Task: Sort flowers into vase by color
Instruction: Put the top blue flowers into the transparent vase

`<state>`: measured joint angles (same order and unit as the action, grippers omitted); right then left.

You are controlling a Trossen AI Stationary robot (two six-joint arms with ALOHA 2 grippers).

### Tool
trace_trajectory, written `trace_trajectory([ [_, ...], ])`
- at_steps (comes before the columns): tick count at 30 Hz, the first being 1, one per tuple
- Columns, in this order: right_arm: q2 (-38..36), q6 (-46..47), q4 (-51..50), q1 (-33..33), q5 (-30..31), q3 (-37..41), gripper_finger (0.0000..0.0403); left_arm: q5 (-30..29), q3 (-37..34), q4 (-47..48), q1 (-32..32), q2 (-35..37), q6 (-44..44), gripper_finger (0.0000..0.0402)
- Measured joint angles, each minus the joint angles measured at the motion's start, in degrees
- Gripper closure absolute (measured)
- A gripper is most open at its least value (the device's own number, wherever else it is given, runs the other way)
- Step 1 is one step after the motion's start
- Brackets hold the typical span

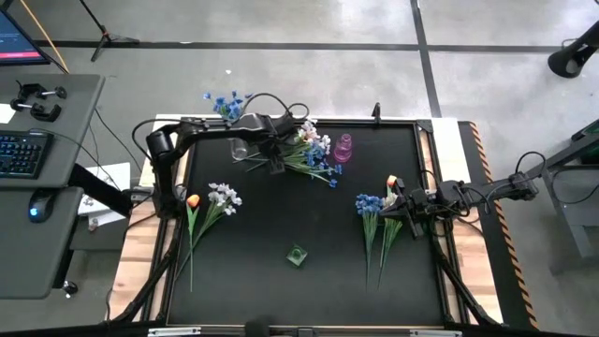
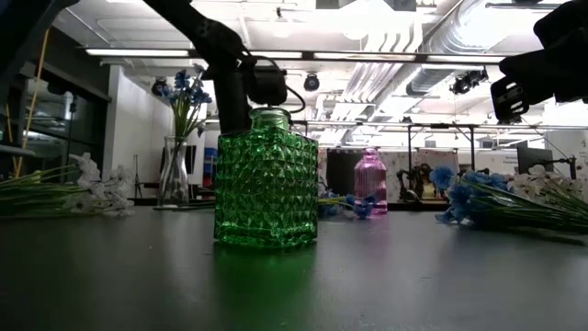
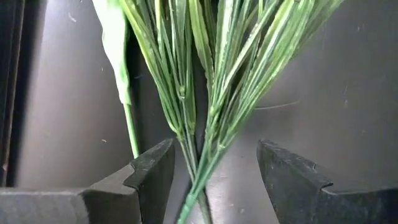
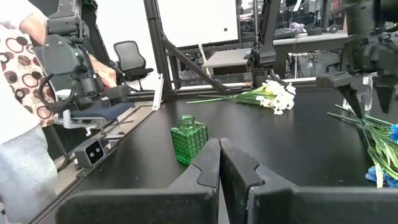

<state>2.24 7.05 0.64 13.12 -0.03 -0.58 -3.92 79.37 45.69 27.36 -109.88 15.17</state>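
A bunch of flowers with white and blue blossoms (image 1: 314, 150) lies at the far middle of the table, its green stems (image 3: 205, 112) running toward the left. My left gripper (image 1: 277, 166) points down over the stem ends and is open. Its fingers (image 3: 152, 171) stand on either side of the stems without touching them. A clear vase (image 1: 239, 147) beside it holds blue flowers (image 1: 225, 103). A pink vase (image 1: 343, 148) stands right of the bunch, and a green vase (image 1: 297, 255) stands near the front. My right gripper (image 4: 219, 155) is shut and waits level at the right edge.
A second bunch with an orange tulip (image 1: 193, 199) and white blossoms (image 1: 225, 195) lies at the left. A third bunch with blue blossoms (image 1: 370, 203) and an orange tulip (image 1: 391, 181) lies just in front of my right gripper. A person (image 4: 18, 93) stands at the front of the table.
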Motion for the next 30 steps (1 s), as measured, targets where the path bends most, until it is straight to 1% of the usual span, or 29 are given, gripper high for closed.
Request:
trace_trajectory([
  [6, -0.01, 0.0, 0.0, -0.02, 0.0, 0.01, 0.0402, 0.24, 0.0, 0.89, 0.09, -2.28, 5.7, 0.0202],
  [15, 0.0, 0.0, 0.02, -0.02, 0.02, 0.02, 0.0402, -2.2, 0.02, 0.12, -0.47, -5.69, 6.83, 0.0232],
  [18, 0.0, 0.0, 0.02, -0.01, 0.01, 0.01, 0.0402, -2.41, 0.02, 0.18, -1.02, -5.52, 7.63, 0.0267],
  [20, -0.01, 0.0, 0.0, -0.02, 0.0, 0.02, 0.0402, -2.37, 0.0, 0.24, -1.63, -4.94, 7.69, 0.031],
  [22, 0.0, 0.0, 0.02, -0.02, 0.02, 0.0, 0.0402, -2.2, 0.0, 0.22, -2.04, -3.77, 7.63, 0.0363],
  [23, 0.0, 0.0, 0.0, -0.02, 0.02, 0.02, 0.0402, -2.07, 0.0, 0.17, -2.2, -3.11, 7.61, 0.0381],
  [24, 0.0, 0.0, 0.02, 0.0, 0.0, 0.0, 0.0402, -1.76, 0.0, 0.1, -2.37, -2.38, 7.56, 0.0389],
  [30, -0.02, 0.0, 0.0, 0.0, 0.0, 0.02, 0.0402, -2.12, 0.0, 0.27, -2.65, 3.56, 6.37, 0.0394],
])
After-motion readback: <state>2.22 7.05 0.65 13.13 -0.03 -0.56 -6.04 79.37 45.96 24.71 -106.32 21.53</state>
